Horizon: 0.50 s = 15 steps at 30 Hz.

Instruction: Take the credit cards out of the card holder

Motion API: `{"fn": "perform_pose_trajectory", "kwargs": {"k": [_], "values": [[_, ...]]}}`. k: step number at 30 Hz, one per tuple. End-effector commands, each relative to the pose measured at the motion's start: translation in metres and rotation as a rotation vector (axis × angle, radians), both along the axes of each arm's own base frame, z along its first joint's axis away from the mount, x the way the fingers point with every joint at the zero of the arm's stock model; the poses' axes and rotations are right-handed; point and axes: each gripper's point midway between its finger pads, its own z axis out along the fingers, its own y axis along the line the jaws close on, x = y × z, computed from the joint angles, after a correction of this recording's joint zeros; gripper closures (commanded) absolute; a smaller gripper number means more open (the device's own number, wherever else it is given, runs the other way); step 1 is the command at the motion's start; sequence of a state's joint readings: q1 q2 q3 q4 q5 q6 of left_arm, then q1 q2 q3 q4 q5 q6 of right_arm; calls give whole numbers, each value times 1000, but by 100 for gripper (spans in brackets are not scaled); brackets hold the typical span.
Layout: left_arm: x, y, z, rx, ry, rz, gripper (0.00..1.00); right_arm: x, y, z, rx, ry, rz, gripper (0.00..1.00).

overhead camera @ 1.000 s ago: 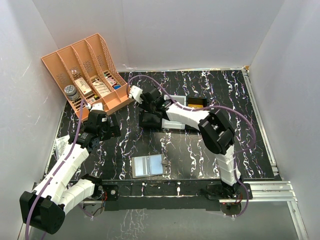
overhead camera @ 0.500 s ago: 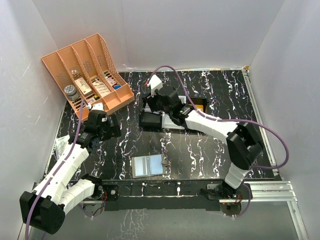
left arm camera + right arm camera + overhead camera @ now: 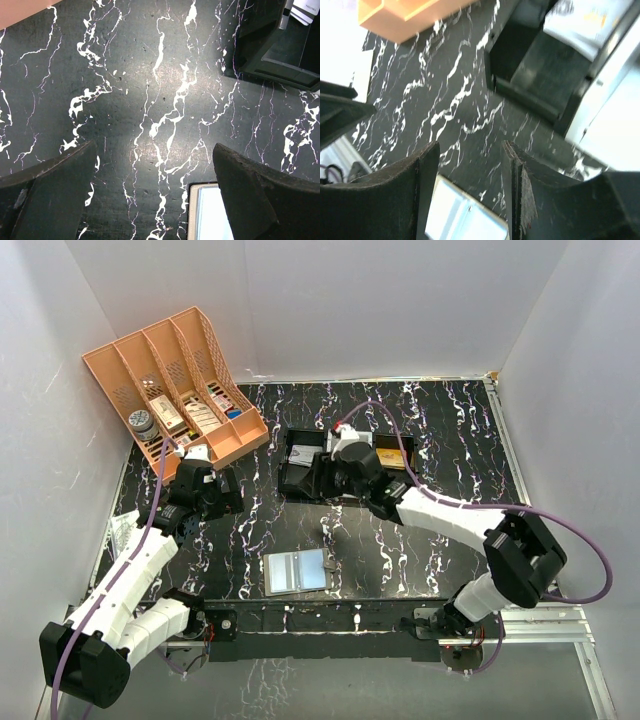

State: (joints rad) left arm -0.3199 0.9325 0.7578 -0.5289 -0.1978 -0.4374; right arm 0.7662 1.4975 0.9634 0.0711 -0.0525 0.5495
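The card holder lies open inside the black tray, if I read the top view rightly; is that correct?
Not quite: the card holder does lie open, but on the table, in front of the black tray and apart from it, not inside it. The top view shows this.

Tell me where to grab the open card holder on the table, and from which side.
Likely its left outer edge, approached low from the left. The card holder lies open and flat on the table, so there is no raised face to pinch from above, only thin edges. The left gripper is open and empty on that side.
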Motion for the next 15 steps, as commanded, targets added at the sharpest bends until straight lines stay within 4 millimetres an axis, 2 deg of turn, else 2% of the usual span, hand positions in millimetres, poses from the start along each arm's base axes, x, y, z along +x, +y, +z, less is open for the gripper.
{"fn": "perform_pose_trajectory", "kwargs": {"k": [1, 4, 8, 10, 11, 15], "values": [[0, -1, 2, -6, -7, -18, 1, -38, 7, -8, 149, 230, 2, 50], [0, -3, 4, -14, -14, -27, 1, -67, 17, -23, 160, 314, 68, 51], [-1, -4, 6, -20, -20, -29, 1, -96, 32, -36, 101, 326, 66, 51], [-1, -3, 6, -19, -19, -27, 1, -102, 27, -49, 28, 351, -49, 52], [-1, -3, 7, -18, -20, -25, 1, -111, 25, -55, -16, 353, -91, 51], [-3, -1, 9, -18, -27, -12, 1, -129, 27, -57, -63, 299, -125, 50]]}}
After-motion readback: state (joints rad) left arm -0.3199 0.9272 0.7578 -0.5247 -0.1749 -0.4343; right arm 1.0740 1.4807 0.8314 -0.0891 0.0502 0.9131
